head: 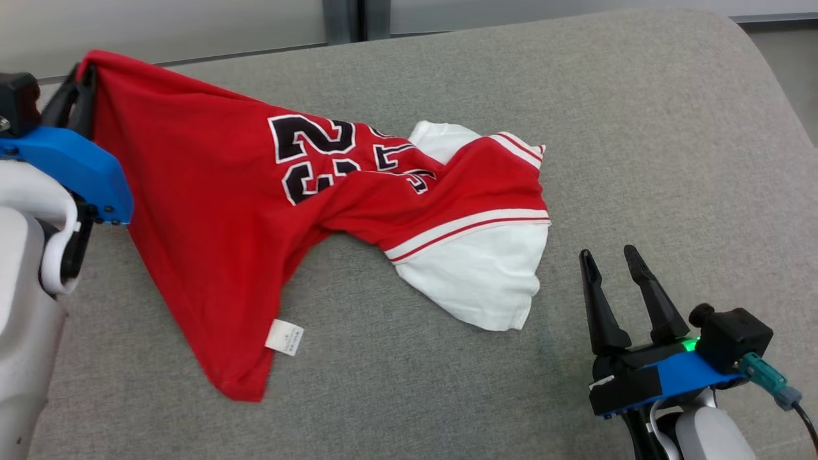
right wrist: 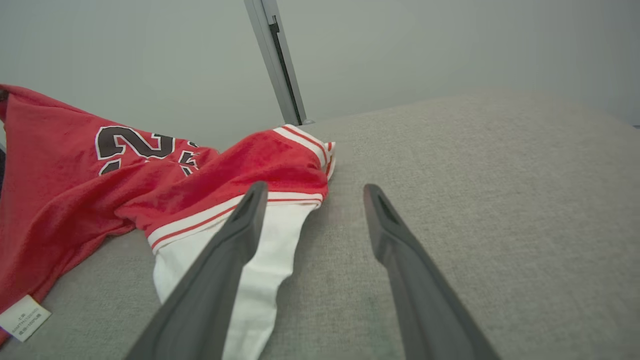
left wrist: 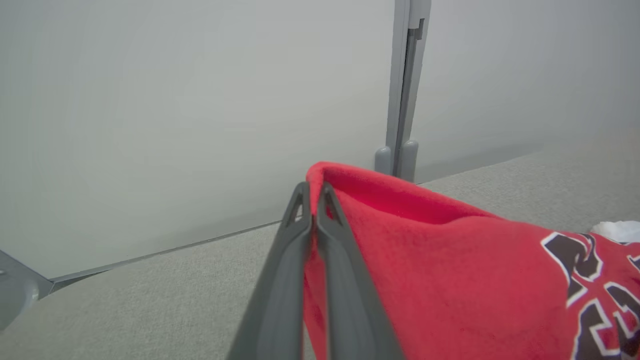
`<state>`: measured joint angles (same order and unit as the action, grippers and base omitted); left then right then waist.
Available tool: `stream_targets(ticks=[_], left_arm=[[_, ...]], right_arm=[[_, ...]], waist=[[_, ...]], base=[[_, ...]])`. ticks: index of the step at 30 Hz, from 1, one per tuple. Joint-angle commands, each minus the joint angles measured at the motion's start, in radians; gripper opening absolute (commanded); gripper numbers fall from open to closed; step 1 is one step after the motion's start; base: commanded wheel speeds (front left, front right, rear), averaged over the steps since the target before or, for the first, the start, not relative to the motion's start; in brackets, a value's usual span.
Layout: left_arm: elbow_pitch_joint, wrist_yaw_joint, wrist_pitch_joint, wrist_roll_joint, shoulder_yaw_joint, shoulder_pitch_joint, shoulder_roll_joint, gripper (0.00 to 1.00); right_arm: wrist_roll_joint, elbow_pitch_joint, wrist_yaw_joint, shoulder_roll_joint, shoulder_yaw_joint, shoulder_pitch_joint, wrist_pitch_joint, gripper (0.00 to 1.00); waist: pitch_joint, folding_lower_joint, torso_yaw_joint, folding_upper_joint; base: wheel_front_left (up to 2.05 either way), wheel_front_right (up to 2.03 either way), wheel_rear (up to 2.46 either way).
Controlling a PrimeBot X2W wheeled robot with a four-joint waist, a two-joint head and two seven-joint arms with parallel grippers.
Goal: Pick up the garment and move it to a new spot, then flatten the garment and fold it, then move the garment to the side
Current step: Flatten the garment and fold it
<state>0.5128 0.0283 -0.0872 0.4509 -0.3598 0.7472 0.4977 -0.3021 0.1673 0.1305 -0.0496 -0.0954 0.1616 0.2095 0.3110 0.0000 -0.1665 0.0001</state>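
Observation:
The garment (head: pixel 230 211) is a red jersey with black-and-white numbers and white sleeves, lying crumpled across the grey cushion. My left gripper (head: pixel 80 83) is shut on the garment's far left corner and holds that corner lifted, so the cloth hangs down from it. In the left wrist view the two fingers (left wrist: pixel 300 235) press together on the red hem (left wrist: pixel 400 235). My right gripper (head: pixel 610 259) stands open low on the right, just right of the white sleeve (head: pixel 479 281), holding nothing. In the right wrist view the garment (right wrist: pixel 125 185) lies left of my right gripper (right wrist: pixel 315 192).
The grey cushion (head: pixel 639 160) stretches wide to the right and in front. A pale wall panel with a grey post (head: pixel 345 19) runs behind its far edge. A white care label (head: pixel 284 337) hangs at the garment's near side.

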Motion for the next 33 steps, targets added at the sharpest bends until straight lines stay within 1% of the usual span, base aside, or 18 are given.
stream_targets(ticks=[1, 4, 6, 7, 8, 9, 11, 14, 17, 21, 22, 23, 27, 33], left_arm=[[0.013, 0.002, 0.007, -0.012, -0.002, 0.017, 0.008, 0.00], [0.043, 0.009, 0.026, -0.032, -0.005, 0.056, 0.036, 0.00], [0.063, 0.010, 0.044, -0.040, -0.010, 0.070, 0.035, 0.00], [0.074, 0.008, 0.053, -0.043, -0.012, 0.076, 0.034, 0.21], [0.086, 0.008, 0.062, -0.046, -0.015, 0.079, 0.032, 0.82], [0.095, 0.007, 0.073, -0.042, -0.014, 0.082, 0.024, 1.00], [0.113, 0.015, 0.094, -0.029, -0.017, 0.075, -0.001, 1.00], [0.130, 0.012, 0.116, 0.007, -0.010, 0.035, -0.048, 1.00], [0.141, 0.021, 0.145, 0.059, 0.010, -0.010, -0.098, 1.00], [0.118, 0.017, 0.220, 0.097, 0.014, -0.098, -0.162, 1.00], [0.112, 0.011, 0.241, 0.111, 0.021, -0.126, -0.178, 1.00], [0.104, 0.006, 0.261, 0.094, 0.009, -0.151, -0.181, 1.00], [0.057, -0.024, 0.315, 0.097, 0.004, -0.266, -0.222, 1.00], [-0.057, -0.082, 0.349, 0.081, 0.027, -0.429, -0.264, 1.00]], right_arm=[[-0.010, 0.004, 0.000, -0.002, -0.007, 0.017, 0.008, 1.00], [-0.014, 0.015, 0.000, -0.002, -0.015, 0.022, 0.018, 1.00], [-0.015, 0.022, 0.000, -0.002, -0.016, 0.023, 0.022, 1.00], [-0.015, 0.025, 0.000, -0.002, -0.016, 0.025, 0.024, 1.00], [-0.014, 0.028, 0.000, -0.002, -0.015, 0.026, 0.025, 1.00], [-0.013, 0.031, 0.000, -0.002, -0.011, 0.027, 0.027, 1.00], [-0.008, 0.036, 0.000, -0.002, -0.006, 0.027, 0.028, 1.00], [0.000, 0.039, 0.000, -0.002, 0.003, 0.023, 0.025, 1.00], [0.011, 0.035, 0.000, -0.002, 0.012, 0.015, 0.019, 1.00], [0.021, 0.025, 0.000, -0.002, 0.032, -0.005, 0.001, 1.00], [0.022, 0.024, 0.000, -0.002, 0.038, -0.011, -0.007, 1.00], [0.025, 0.022, 0.000, -0.002, 0.045, -0.016, -0.011, 1.00], [0.028, 0.011, 0.000, -0.002, 0.068, -0.041, -0.039, 1.00], [0.034, 0.003, 0.000, -0.002, 0.123, -0.081, -0.104, 1.00]], waist=[[0.004, 0.0000, -0.009, -0.0001], [0.015, 0.0000, -0.028, -0.0001], [0.018, 0.0000, -0.034, -0.0001], [0.019, 0.0000, -0.035, -0.0001], [0.017, 0.0000, -0.035, -0.0001], [0.015, 0.0000, -0.033, -0.0001], [0.004, 0.0000, -0.025, -0.0001], [-0.018, 0.0000, -0.003, -0.0001], [-0.046, 0.0000, 0.026, -0.0001], [-0.091, 0.0000, 0.066, -0.0001], [-0.104, 0.0000, 0.075, -0.0001], [-0.115, 0.0000, 0.085, -0.0001], [-0.157, 0.0000, 0.113, -0.0001], [-0.205, 0.0000, 0.153, -0.0001]], base=[[0.00, 0.00, 0.00], [0.00, 0.00, 0.00], [0.00, 0.00, 0.00], [0.00, 0.00, 0.00], [0.00, 0.00, 0.00], [0.00, 0.00, 0.00], [0.00, 0.00, 0.00], [0.00, 0.00, 0.00], [0.00, 0.00, 0.00], [0.00, 0.00, 0.00], [0.00, 0.00, 0.00], [0.00, 0.00, 0.00], [0.00, 0.00, 0.00], [0.00, 0.00, 0.00]])
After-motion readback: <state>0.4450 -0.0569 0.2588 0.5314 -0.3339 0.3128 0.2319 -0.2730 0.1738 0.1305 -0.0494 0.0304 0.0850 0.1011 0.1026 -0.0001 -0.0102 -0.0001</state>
